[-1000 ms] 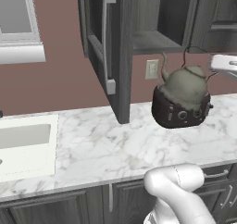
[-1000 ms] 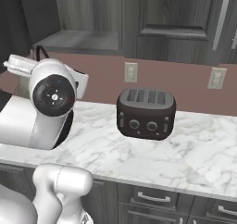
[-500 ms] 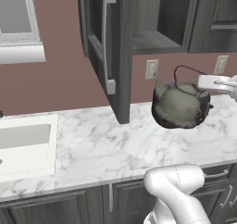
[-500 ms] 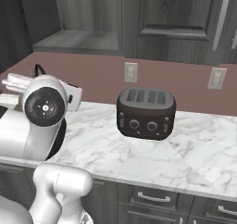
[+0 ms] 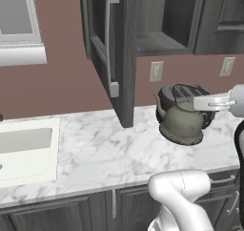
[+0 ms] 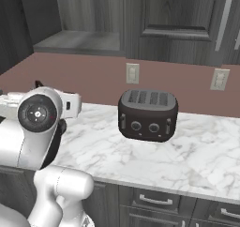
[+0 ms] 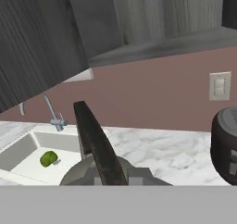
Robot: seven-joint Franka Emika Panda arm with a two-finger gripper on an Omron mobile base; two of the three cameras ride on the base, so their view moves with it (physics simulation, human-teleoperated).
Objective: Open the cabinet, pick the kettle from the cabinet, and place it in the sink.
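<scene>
Now, at the left edge of the left base view, the white sink (image 5: 26, 153) is set into the marble desk (image 5: 105, 144). In the upper middle of this picture the cabinet (image 5: 157, 20) has its door (image 5: 102, 39) swung open toward the camera, and the long silver handle (image 5: 113, 39) runs down its front edge. At the right of the middle, the grey-green kettle (image 5: 181, 122) hangs above the desk, tilted, in front of the dark toaster (image 5: 190, 94). The gripper (image 5: 202, 102) reaches in from the right edge and is closed tight on the top of the kettle, at its thin handle.

In the right base view the toaster (image 6: 147, 114) stands in the centre of the desk (image 6: 197, 151), under two wall outlets (image 6: 132, 73).

In the hand view, the sink (image 7: 32, 149) with its grey tap (image 7: 53, 114) lies at the lower left, and a small green thing (image 7: 48, 158) lies inside it. The dark kettle handle (image 7: 97, 144) rises in the lower middle, above the dome of the kettle (image 7: 85, 172).
</scene>
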